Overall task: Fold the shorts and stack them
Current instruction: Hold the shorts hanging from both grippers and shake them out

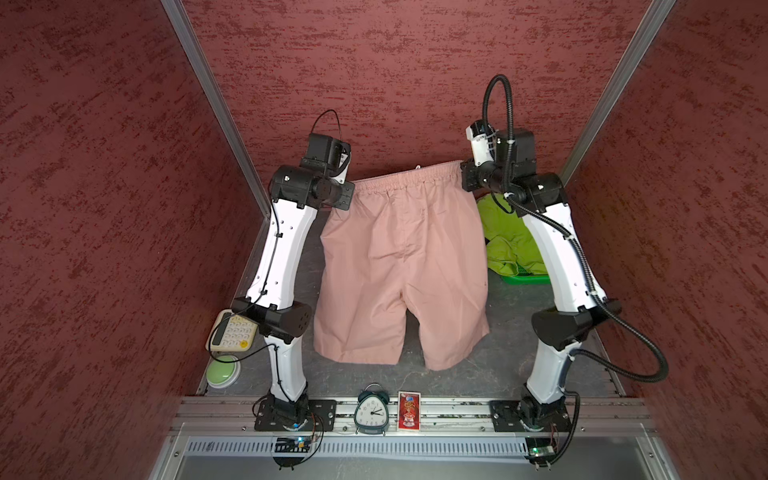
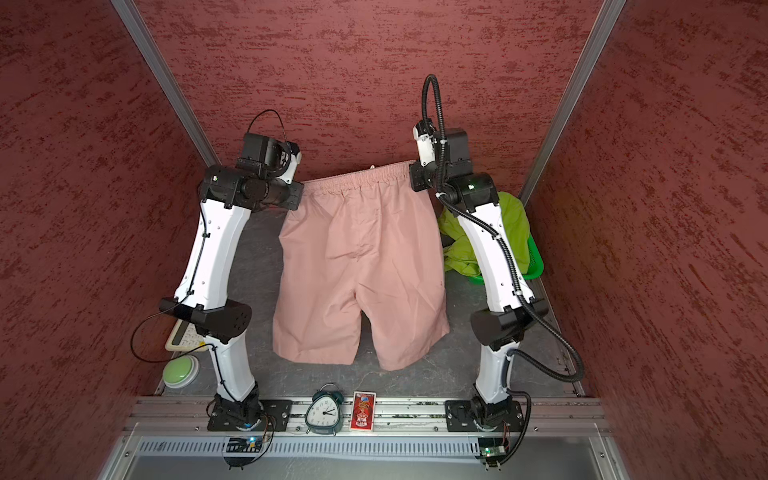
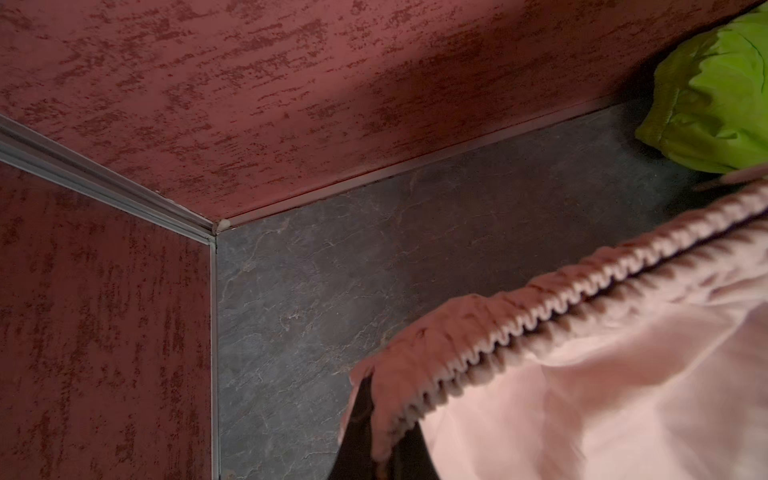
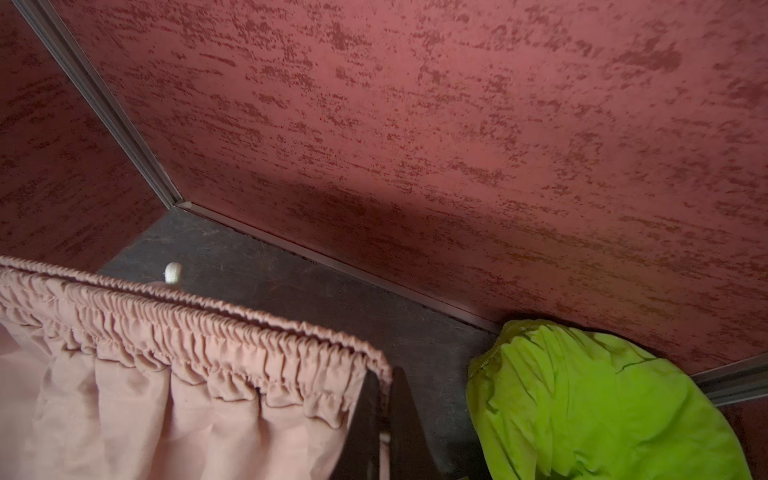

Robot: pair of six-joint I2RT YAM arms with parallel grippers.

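The dusty pink shorts [image 1: 403, 266] [image 2: 361, 270] hang spread out above the dark table, waistband up at the back, legs down toward the front. My left gripper [image 1: 351, 189] [image 3: 388, 407] is shut on the waistband's left corner. At the right corner, my right gripper [image 1: 463, 170] [image 4: 385, 378] is shut on the gathered band. A white drawstring tip [image 4: 173, 273] pokes over the band. The lime green shorts [image 1: 507, 237] [image 4: 602, 403] lie crumpled in the bright green basket [image 1: 525, 277] at the back right, behind my right arm.
Red textured walls close in the back and both sides. A cream keypad [image 1: 232, 332] and a green round button [image 1: 222, 372] sit at the front left. An alarm clock [image 1: 372, 411] and a red card box [image 1: 409, 409] stand on the front rail.
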